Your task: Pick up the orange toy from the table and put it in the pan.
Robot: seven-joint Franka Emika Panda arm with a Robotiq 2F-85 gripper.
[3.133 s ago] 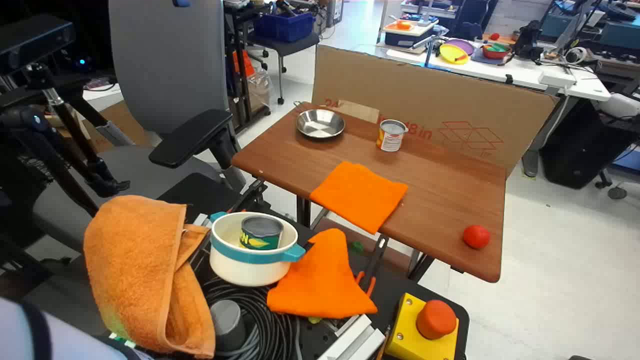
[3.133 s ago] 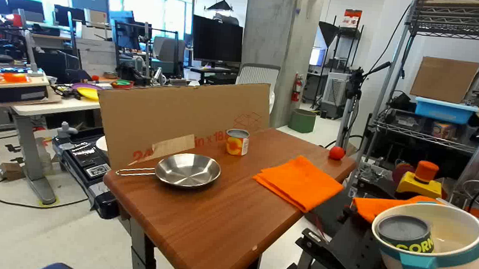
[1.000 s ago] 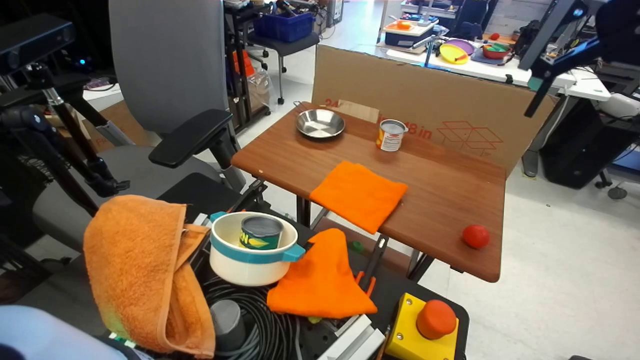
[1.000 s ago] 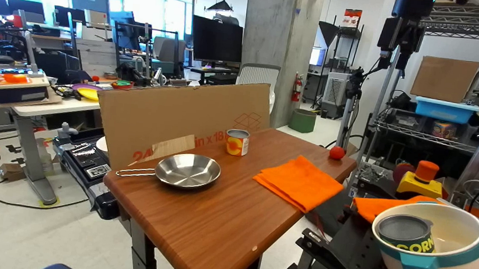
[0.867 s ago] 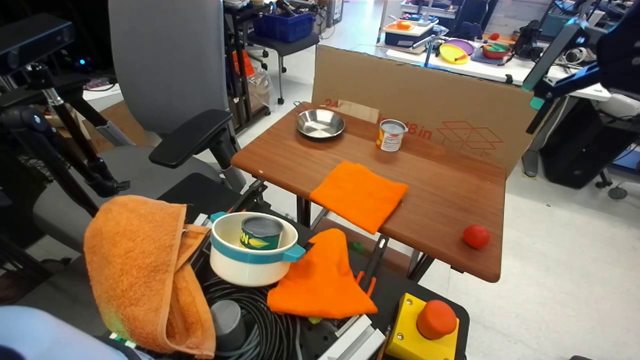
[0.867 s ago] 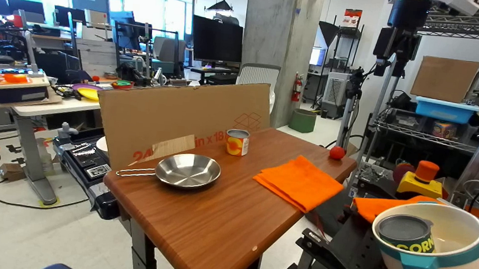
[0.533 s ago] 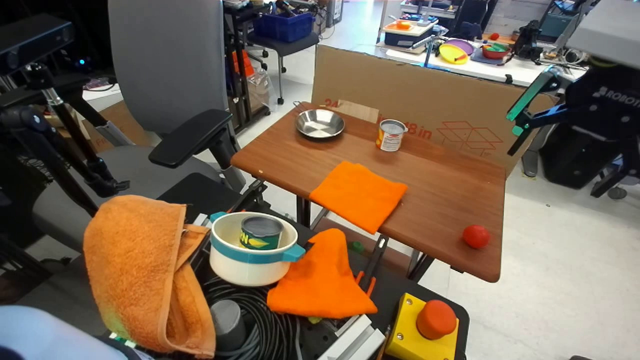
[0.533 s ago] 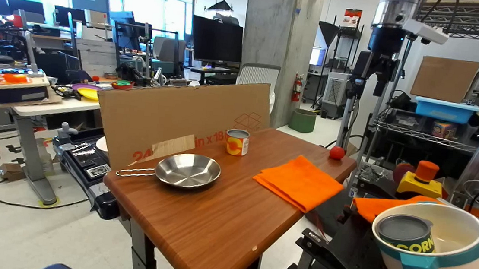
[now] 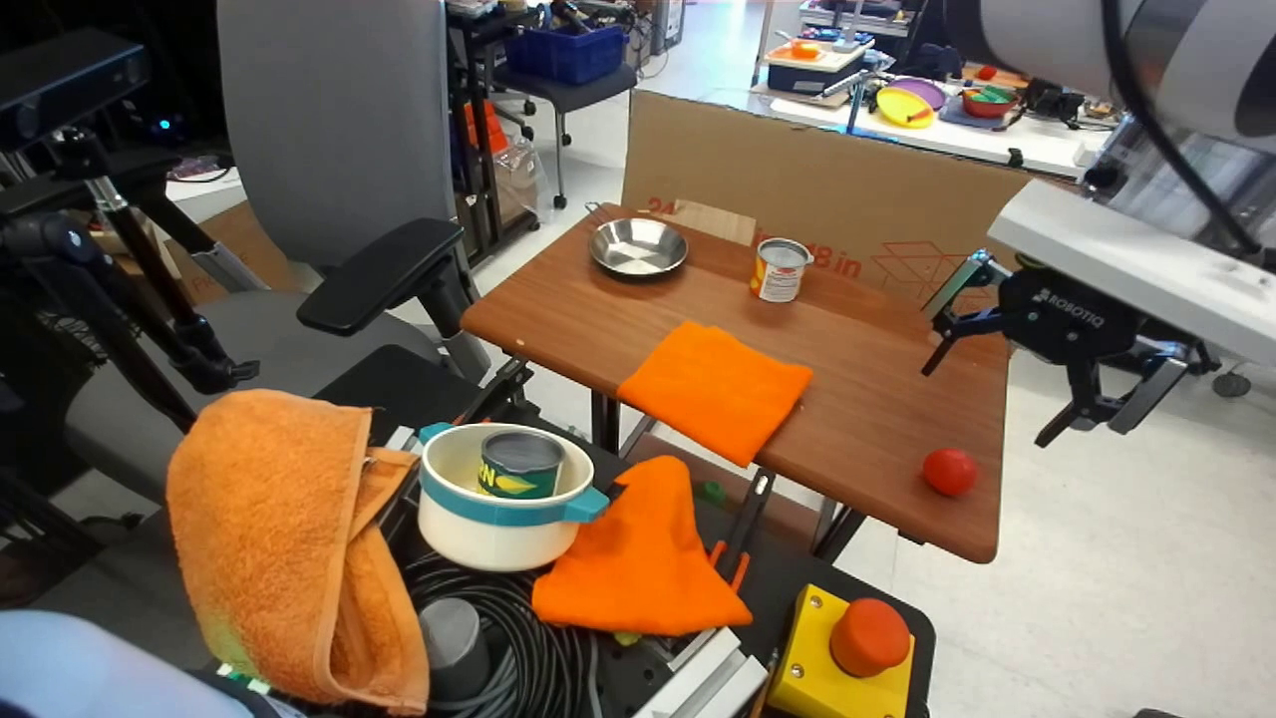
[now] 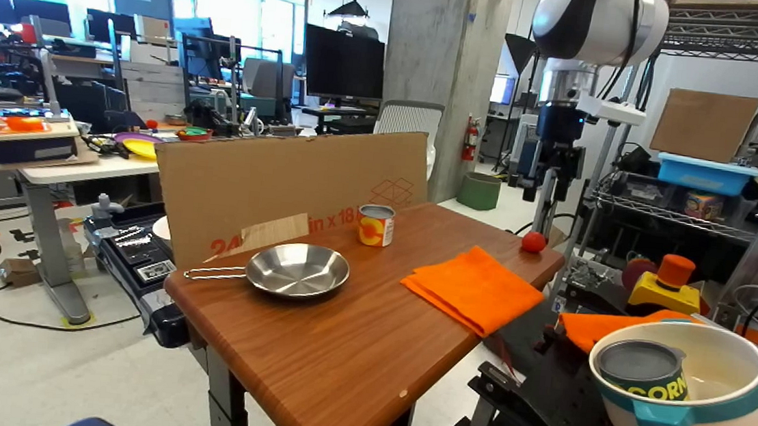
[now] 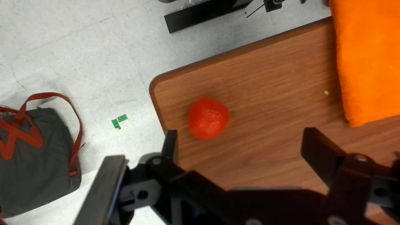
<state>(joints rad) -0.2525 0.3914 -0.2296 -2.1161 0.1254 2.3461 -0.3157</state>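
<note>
The orange toy, a small round red-orange ball, sits near a corner of the brown table in both exterior views [image 9: 949,472] [image 10: 533,242]. It also shows in the wrist view [image 11: 208,118], left of the middle between the fingertips. The table [image 9: 877,369] also bears the shallow silver pan [image 9: 638,247], at the far end from the toy; the pan shows in an exterior view [image 10: 297,271] with its wire handle, and is out of the wrist view. My gripper [image 9: 987,404] is open and empty, above the table's end near the toy, not touching it; it also shows in the wrist view [image 11: 240,130].
A folded orange cloth [image 9: 718,389] lies on the table between toy and pan. A can [image 10: 376,226] stands near the cardboard back panel [image 10: 286,170]. A cream pot with teal rim [image 9: 498,534] and a red button on a yellow box [image 9: 847,658] are on the black cart.
The arm, out of view at first, has come in from the upper right and moved left and down towards the toy's end of the table. Toy and pan have not moved.
</note>
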